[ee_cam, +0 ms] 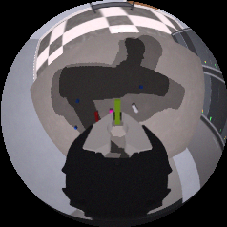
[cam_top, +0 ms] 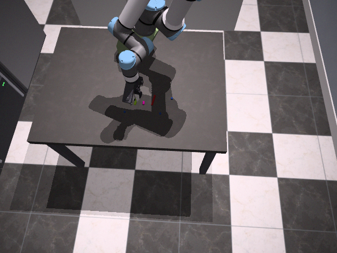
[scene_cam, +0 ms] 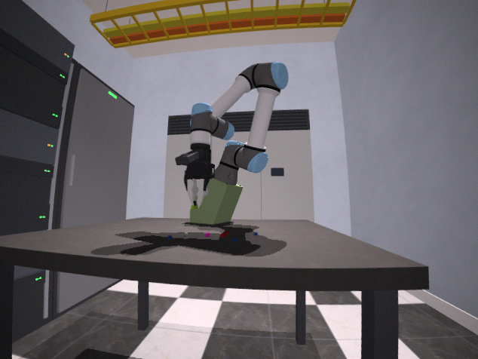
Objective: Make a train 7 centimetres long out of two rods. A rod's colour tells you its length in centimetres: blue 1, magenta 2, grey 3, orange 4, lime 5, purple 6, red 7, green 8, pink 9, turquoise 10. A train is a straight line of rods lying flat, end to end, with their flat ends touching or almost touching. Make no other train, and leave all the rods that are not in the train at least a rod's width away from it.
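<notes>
My gripper (scene_cam: 194,204) (ee_cam: 117,112) is shut on the lime rod (cam_top: 135,101) (scene_cam: 194,207) (ee_cam: 117,107) and holds it level, well above the table. A short magenta rod (cam_top: 143,102) (scene_cam: 207,234) (ee_cam: 112,111) lies on the table. To its right in the top view lies the long red rod (cam_top: 153,100) (scene_cam: 224,234) (ee_cam: 96,116). A pale grey-white rod (scene_cam: 185,234) (ee_cam: 134,108) lies left of the magenta rod in the exterior view; the gripper mostly hides it in the top view. No rods on the table touch.
Three small blue rods lie apart: one front left (cam_top: 124,111) (scene_cam: 170,237) (ee_cam: 140,87), one front right (cam_top: 160,113) (scene_cam: 234,240) (ee_cam: 77,101), and one farther right (cam_top: 171,98) (scene_cam: 255,233) (ee_cam: 75,128). The arm's shadow covers part of the table (cam_top: 195,81).
</notes>
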Robot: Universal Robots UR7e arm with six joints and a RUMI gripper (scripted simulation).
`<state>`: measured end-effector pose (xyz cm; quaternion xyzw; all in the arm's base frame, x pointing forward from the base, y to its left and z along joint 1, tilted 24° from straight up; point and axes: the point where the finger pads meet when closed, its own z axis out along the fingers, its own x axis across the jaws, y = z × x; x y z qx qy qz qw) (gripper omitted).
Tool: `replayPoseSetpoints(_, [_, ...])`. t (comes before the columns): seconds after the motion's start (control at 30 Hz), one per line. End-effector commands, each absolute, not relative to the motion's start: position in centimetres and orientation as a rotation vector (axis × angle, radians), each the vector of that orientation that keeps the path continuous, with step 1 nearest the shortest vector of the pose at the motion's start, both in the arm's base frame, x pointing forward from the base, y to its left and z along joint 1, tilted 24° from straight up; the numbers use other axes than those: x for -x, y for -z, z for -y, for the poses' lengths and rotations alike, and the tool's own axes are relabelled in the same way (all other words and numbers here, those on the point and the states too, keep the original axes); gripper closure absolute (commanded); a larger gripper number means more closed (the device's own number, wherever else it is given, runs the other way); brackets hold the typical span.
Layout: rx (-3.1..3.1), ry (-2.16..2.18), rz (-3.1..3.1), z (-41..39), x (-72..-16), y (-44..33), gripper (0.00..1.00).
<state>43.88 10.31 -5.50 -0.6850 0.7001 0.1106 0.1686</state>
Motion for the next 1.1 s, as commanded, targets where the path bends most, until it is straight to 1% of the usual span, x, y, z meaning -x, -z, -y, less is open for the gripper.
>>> replayPoseSetpoints(0.0, [2.088,-0.276,-1.816,-12.1,-43.1,4.7,1.00])
replayPoseSetpoints(0.2, [2.159,-0.254,-1.721,-13.0,-42.6,4.4,1.00])
replayPoseSetpoints(1.07, [2.163,-0.253,-1.715,-13.3,-42.6,5.1,1.00])
